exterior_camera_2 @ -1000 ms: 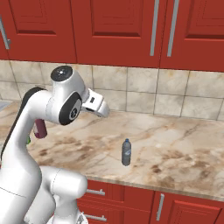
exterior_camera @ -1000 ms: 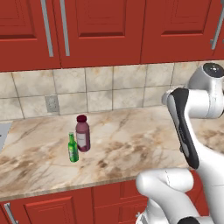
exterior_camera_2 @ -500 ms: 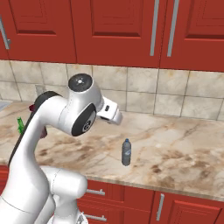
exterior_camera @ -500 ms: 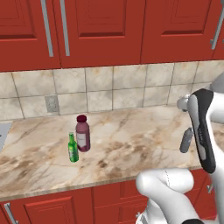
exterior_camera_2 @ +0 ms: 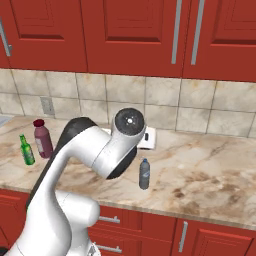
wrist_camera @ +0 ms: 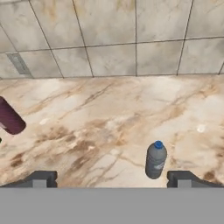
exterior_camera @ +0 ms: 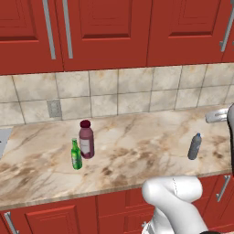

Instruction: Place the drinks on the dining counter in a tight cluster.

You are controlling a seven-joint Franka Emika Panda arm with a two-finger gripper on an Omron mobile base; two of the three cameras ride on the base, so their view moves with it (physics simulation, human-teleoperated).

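Three drinks stand on a beige marbled counter (exterior_camera: 137, 151) under red wall cabinets. The maroon juice bottle (exterior_camera: 86, 139) (exterior_camera_2: 42, 138) and the small green glass bottle (exterior_camera: 76, 154) (exterior_camera_2: 27, 150) stand close together at the left. Far to the right, the slim grey bottle (exterior_camera: 194, 146) (exterior_camera_2: 144, 174) stands alone. My gripper (wrist_camera: 113, 179) is open and empty, hovering above the counter's front edge. In the hand view the grey bottle (wrist_camera: 155, 159) stands upright just inside the right fingertip (wrist_camera: 181, 178), and the maroon bottle (wrist_camera: 9, 117) is at the far left. The dining counter is out of view.
A wall outlet (exterior_camera: 54, 109) (exterior_camera_2: 47, 106) sits in the tiled backsplash behind the left pair. Part of a sink rim (exterior_camera: 2, 139) shows at the counter's left end. Red cabinet doors (exterior_camera: 114, 32) hang above, with red drawers (exterior_camera_2: 210, 235) below the counter.
The arm has swung right across the counter, uncovering the grey bottle in the left base view. The three bottles have not moved. The gripper stays open.
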